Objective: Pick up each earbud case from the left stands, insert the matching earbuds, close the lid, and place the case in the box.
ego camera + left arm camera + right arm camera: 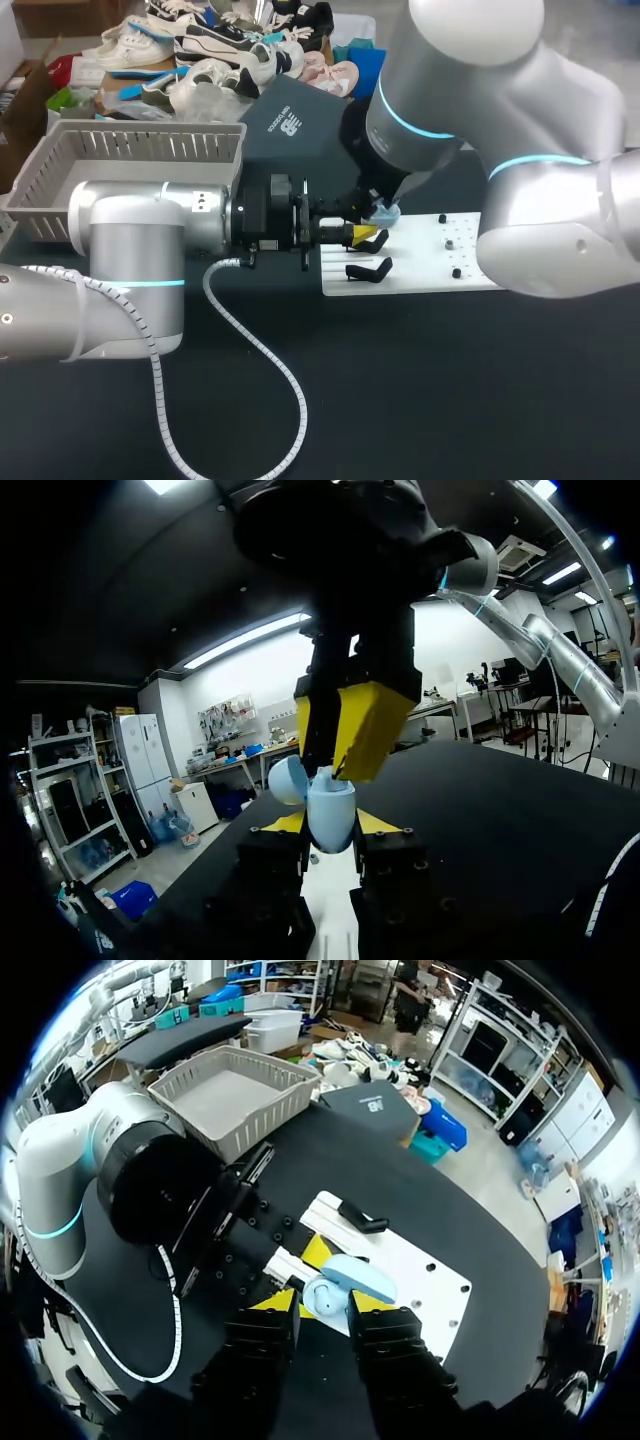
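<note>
A light blue earbud case (pixel 330 812) sits upright between the yellow tips of my left gripper (pixel 332 826), which is shut on it, its lid (pixel 287 778) swung open. In the head view this case (pixel 386 213) hangs just above the white stand board (pixel 425 262), with my left gripper (pixel 364 234) reaching in from the left. My right gripper (pixel 377 207) comes down onto it from above. In the right wrist view my right gripper (pixel 322 1304) has its fingers apart directly over the open case (pixel 332 1288). I see nothing held between them.
Two black stands (pixel 369 268) (pixel 371 241) sit on the board's left part, with small black pegs (pixel 456 272) to the right. A grey basket (pixel 62 150) stands at the back left, a dark flat box (pixel 290 122) behind the board. My left arm's white cable (pixel 262 352) loops over the black tabletop.
</note>
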Controlling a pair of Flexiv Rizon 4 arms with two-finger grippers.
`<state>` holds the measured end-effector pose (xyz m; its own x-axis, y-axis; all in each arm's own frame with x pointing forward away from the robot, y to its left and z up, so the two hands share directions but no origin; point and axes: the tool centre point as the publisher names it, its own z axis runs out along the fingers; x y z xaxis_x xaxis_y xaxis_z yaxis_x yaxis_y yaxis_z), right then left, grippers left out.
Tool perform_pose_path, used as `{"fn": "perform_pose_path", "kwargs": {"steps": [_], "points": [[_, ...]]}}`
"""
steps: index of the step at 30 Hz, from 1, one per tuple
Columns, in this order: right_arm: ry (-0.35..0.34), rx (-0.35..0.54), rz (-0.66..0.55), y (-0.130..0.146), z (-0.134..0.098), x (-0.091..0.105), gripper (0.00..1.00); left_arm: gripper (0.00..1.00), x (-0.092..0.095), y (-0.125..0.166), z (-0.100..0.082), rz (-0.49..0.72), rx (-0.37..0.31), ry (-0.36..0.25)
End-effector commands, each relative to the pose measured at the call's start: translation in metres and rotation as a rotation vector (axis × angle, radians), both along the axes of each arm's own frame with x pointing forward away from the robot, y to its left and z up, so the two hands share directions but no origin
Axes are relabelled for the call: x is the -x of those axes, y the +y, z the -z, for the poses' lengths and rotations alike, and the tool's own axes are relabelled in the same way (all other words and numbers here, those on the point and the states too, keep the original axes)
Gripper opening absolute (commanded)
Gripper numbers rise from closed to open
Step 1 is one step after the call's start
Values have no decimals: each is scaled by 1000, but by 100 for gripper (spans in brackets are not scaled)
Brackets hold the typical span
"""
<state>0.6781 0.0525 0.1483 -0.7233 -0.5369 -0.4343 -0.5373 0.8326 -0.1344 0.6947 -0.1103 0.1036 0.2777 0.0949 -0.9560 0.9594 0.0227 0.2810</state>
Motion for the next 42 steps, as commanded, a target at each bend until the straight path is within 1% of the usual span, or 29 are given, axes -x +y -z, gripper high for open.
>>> {"fn": "perform_pose_path", "kwargs": {"steps": [1,5,10,13,14,19,26,30,37,42], "points": [[0,0,1,1,-1,-1,30,0,2,0,0,-5,3,-3],[-38,-5,9,1,-12,8,31,0,2,0,0,-5,3,-3],[-74,-18,30,-1,-23,9,31,0,2,0,0,-5,3,-3],[-102,-20,61,-5,-27,3,32,0,2,0,0,-5,3,-3],[-103,-36,63,-6,-28,0,32,0,2,0,0,-5,3,-3],[-127,-41,122,-16,-29,-19,31,0,2,0,0,-5,3,-3],[-119,-55,150,-20,-22,-46,31,0,2,0,0,-5,3,-3],[-112,-61,162,-20,-18,-56,29,0,2,0,0,-5,3,-3],[-91,-67,179,-25,-10,-63,28,0,2,0,0,-5,3,-3],[-80,-67,183,-25,-6,-61,27,0,2,0,0,-5,3,-3]]}}
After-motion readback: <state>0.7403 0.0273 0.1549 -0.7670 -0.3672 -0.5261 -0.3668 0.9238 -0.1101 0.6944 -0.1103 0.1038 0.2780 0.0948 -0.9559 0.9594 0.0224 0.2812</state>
